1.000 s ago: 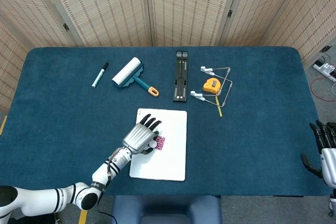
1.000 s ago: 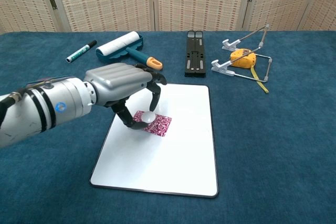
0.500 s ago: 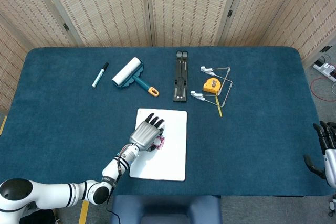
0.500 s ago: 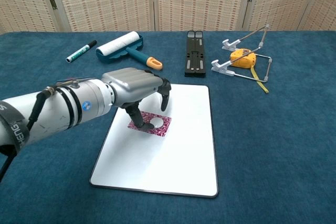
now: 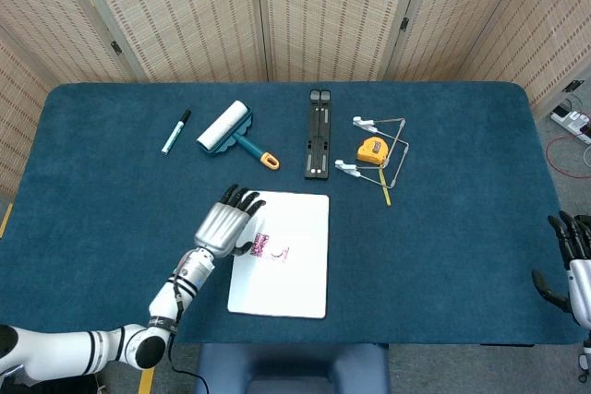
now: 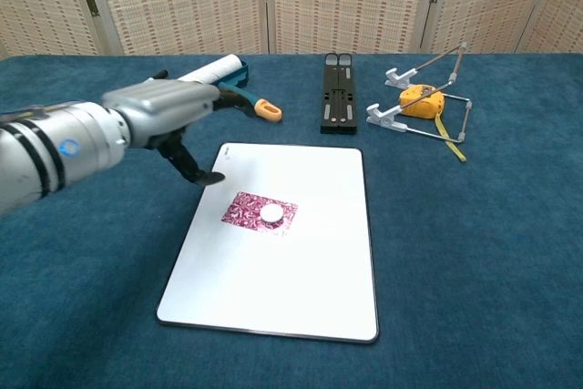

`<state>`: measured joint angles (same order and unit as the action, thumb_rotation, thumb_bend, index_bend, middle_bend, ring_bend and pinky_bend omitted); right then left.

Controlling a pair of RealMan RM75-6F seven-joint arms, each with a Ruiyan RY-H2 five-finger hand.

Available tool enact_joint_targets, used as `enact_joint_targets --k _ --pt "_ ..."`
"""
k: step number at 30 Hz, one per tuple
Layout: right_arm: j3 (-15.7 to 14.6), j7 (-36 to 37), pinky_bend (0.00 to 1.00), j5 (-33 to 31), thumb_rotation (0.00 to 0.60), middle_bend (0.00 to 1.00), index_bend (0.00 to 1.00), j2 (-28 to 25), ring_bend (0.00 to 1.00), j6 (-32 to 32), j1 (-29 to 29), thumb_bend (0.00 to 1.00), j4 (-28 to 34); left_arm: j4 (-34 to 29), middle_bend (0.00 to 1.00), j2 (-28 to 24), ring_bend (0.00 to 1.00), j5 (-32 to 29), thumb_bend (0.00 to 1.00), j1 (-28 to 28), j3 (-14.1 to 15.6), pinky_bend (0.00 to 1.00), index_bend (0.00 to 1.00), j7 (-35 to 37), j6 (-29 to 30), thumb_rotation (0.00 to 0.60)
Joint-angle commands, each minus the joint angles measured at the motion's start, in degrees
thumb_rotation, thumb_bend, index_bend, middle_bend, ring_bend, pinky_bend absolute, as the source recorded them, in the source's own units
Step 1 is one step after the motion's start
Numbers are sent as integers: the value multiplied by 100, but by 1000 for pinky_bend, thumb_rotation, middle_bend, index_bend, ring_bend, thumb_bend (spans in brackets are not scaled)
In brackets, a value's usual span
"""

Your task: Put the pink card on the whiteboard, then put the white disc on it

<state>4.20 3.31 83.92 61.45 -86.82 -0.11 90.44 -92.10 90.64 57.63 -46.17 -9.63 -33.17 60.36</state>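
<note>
One white disc (image 6: 271, 213) on one pink card (image 6: 260, 212), just right of your left hand (image 6: 171, 108).
That hand holds nothing, fingers apart; your right hand (image 5: 574, 260) looks empty, seemingly open.

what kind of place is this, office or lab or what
Probably a lab or test room set up for robot trials, not an ordinary office. A blue cloth-covered table is closed in by woven folding screens, with loose props laid out on it: a whiteboard, a lint roller, a tape measure.

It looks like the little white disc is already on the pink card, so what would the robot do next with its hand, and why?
Probably just draw the left hand back toward the table edge. The white disc already sits on the pink card, which lies flat on the whiteboard, and the fingers hold nothing, so nothing seems left to place.
</note>
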Motion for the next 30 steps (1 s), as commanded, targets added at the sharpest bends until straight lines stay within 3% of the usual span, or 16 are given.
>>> enact_joint_targets --k 1,14,22,30 --pt "-12 175 0 55 600 57 0 13 67 107 75 363 -56 -321 132 -482 100 362 330 438 96 0 185 405 516 600" --pt "-164 770 0 407 600 58 0 -36 68 216 176 364 -75 -427 132 -1527 113 1290 330 2139 815 0 219 1541 2247 600" --pt "-232 1032 0 585 600 58 0 -129 62 406 337 363 91 -496 132 -1830 113 1508 331 2861 1101 0 219 1811 2746 600" --pt "-233 828 0 774 600 58 0 48 62 425 490 363 117 -574 132 -1931 110 1766 331 3269 1115 0 218 1997 3023 600"
